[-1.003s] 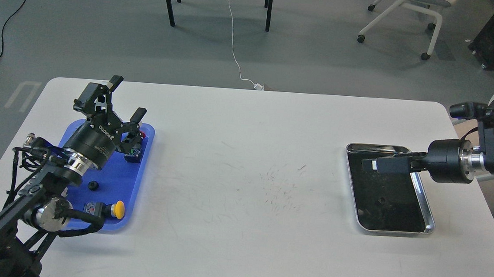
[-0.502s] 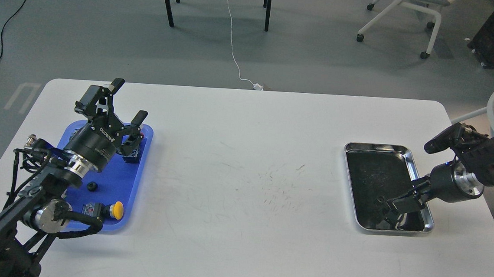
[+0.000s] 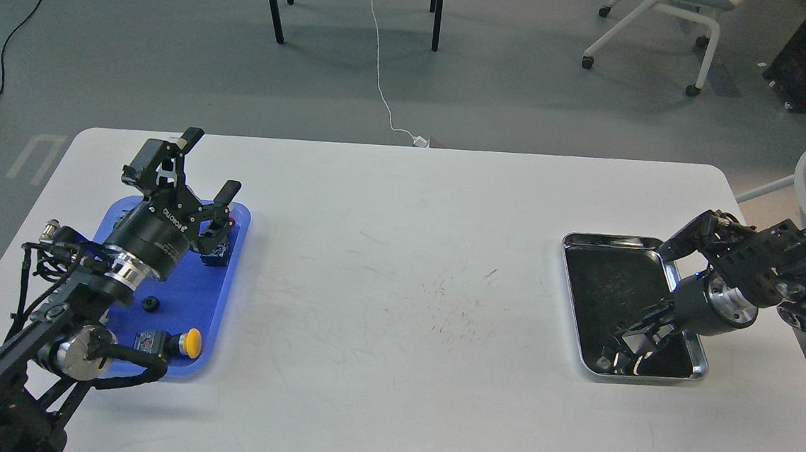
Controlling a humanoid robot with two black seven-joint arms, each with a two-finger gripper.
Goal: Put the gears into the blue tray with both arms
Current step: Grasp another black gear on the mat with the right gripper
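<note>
The blue tray (image 3: 189,285) lies at the table's left side. One small black gear (image 3: 151,303) rests on its floor, toward the near end. My left gripper (image 3: 206,164) hangs open above the tray's far end with nothing between its fingers. At the right, my right gripper (image 3: 623,349) reaches down into the near end of the silver metal tray (image 3: 663,255). Its dark fingers merge with the tray's black lining, so their state does not show. No gear can be made out in the silver tray.
In the blue tray there is a yellow-capped push-button switch (image 3: 188,343) at the near end, and another switch (image 3: 217,250) sits under the left gripper. The white table (image 3: 400,268) between the trays shows only scuff marks. Chairs and cables are on the floor beyond.
My right gripper has swung from above the silver tray's far half down into its near end, with the wrist tilting downward. The left arm has barely moved.
</note>
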